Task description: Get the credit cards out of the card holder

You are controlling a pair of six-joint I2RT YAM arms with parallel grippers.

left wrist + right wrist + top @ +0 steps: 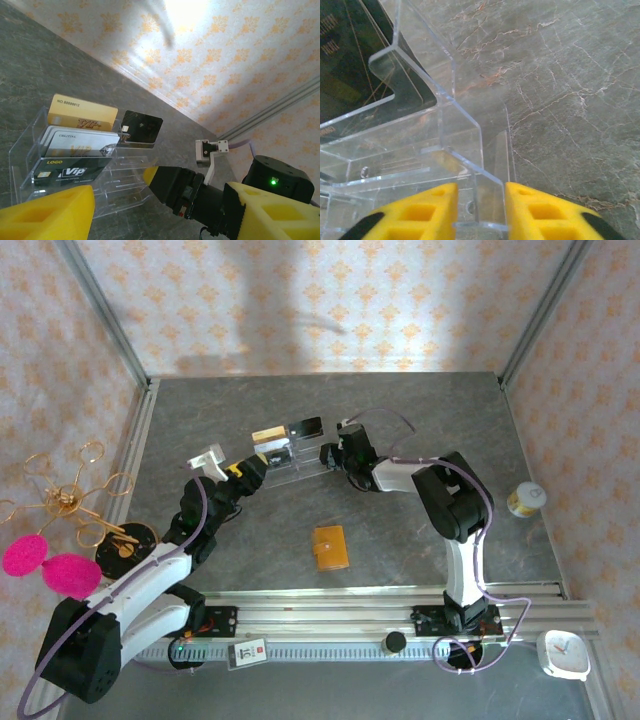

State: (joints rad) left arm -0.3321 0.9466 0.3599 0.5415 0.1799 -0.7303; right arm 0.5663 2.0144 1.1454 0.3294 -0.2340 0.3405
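- Here, the step in hand (a judgement) appears to be steadying the clear stand [465,125]. To do it well, the right gripper [481,194] should take the end wall squarely and not lever it off the table [430,410].
- The right fingers sit close together, one on each side of that wall; whether they pinch it cannot be told.
- The left gripper [243,472] has its fingers well apart with nothing between them, and it faces the stand's front.
- The credit cards [75,142] stand in the tiers just ahead of the left fingers, with a gold card [82,112] rearmost.
- The card holder [330,548] lies flat on the table, apparently folded shut. It is well apart from both grippers and nearer the arm bases.
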